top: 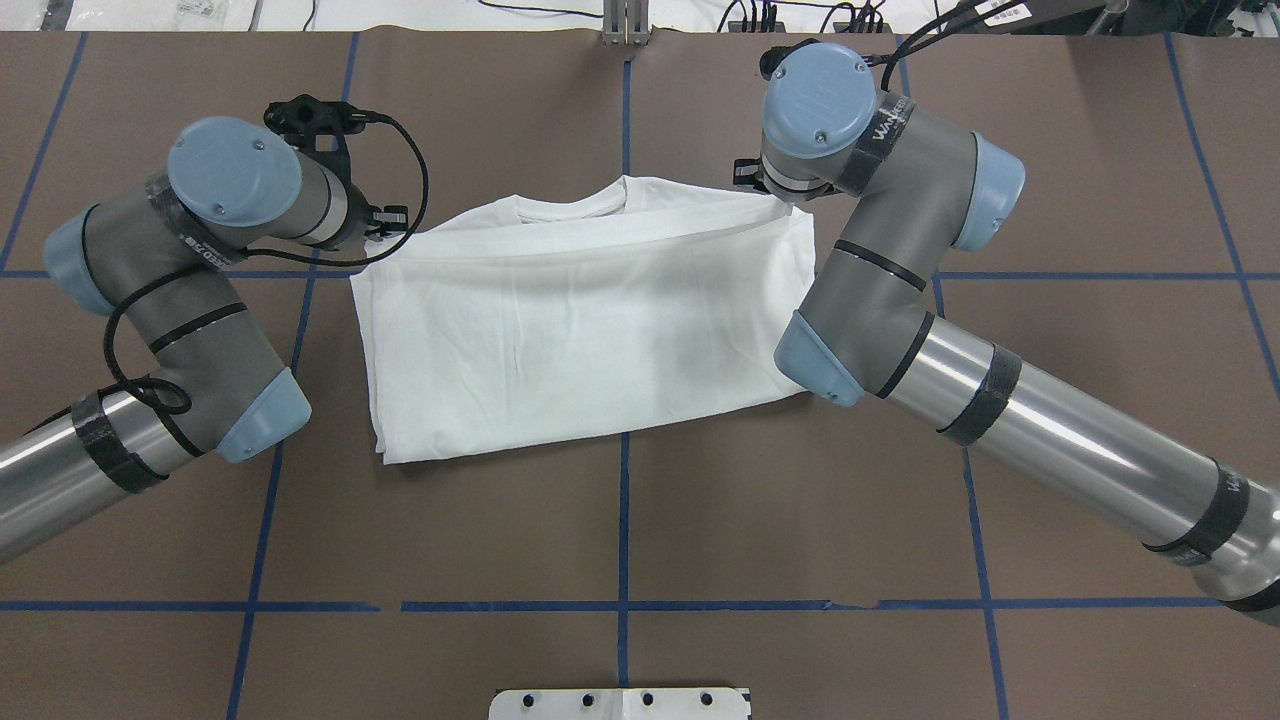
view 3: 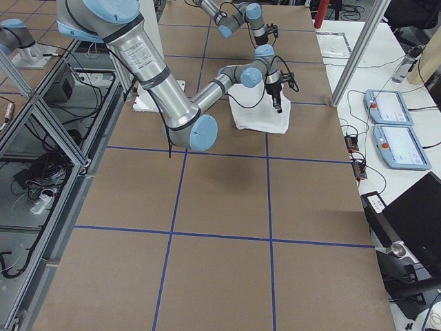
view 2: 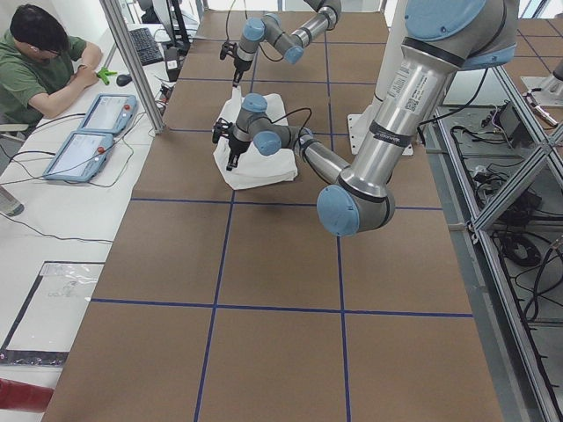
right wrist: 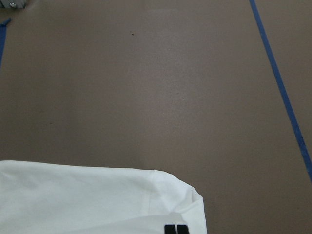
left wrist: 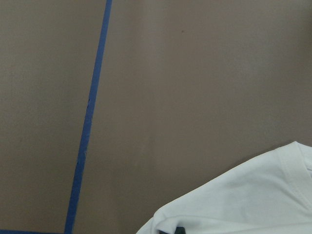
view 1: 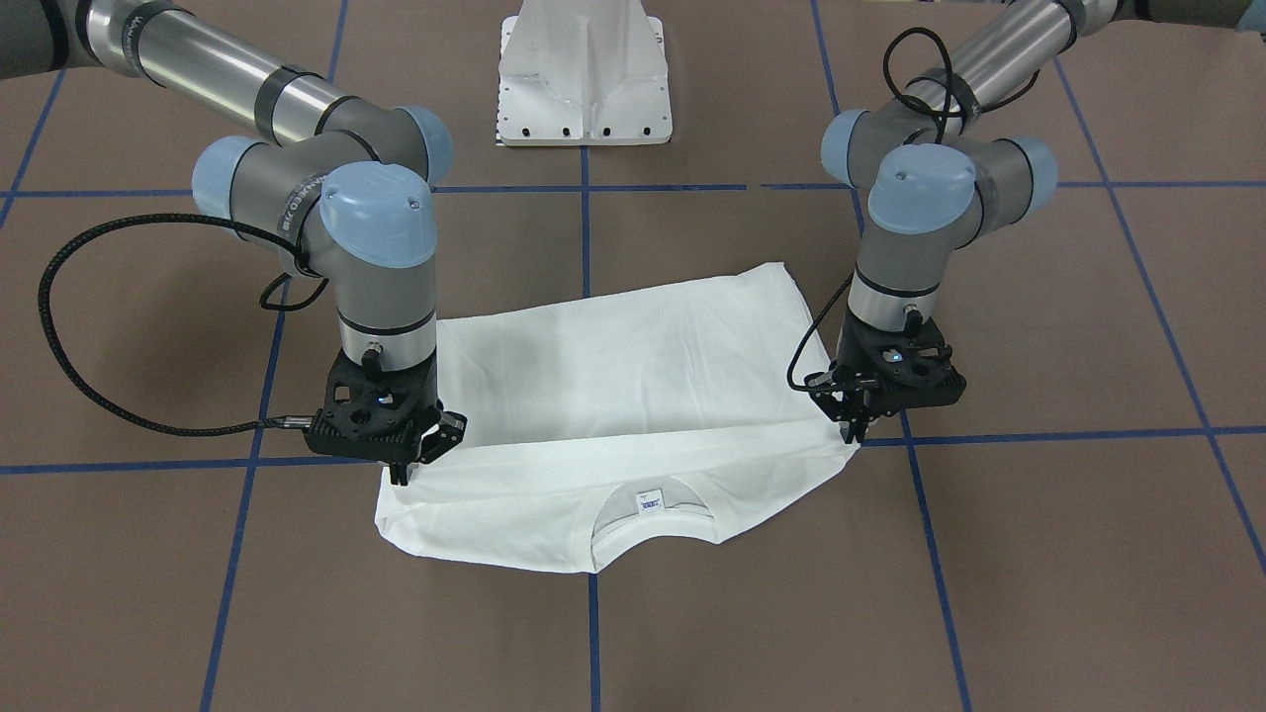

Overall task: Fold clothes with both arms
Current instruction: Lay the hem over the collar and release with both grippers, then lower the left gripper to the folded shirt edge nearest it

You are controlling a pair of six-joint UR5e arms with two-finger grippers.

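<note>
The white T-shirt [view 1: 613, 396] lies folded on the brown table, its collar [view 1: 653, 532] and tag on the side away from the robot. Its printed text is hidden. My left gripper [view 1: 853, 432] points down at one end of the folded top layer's edge, fingers together on the cloth. My right gripper [view 1: 400, 477] does the same at the other end. In the right wrist view two black fingertips [right wrist: 176, 229] sit close together on the shirt [right wrist: 87, 200]. The left wrist view shows a shirt corner [left wrist: 243, 204]. In the overhead view both wrists hide the fingers above the shirt [top: 580, 320].
The white pedestal base [view 1: 586, 79] stands behind the shirt on the robot's side. Blue tape lines [view 1: 1039, 435] cross the table. In the left side view an operator [view 2: 35, 61] sits beside the table with teach pendants [view 2: 97, 123].
</note>
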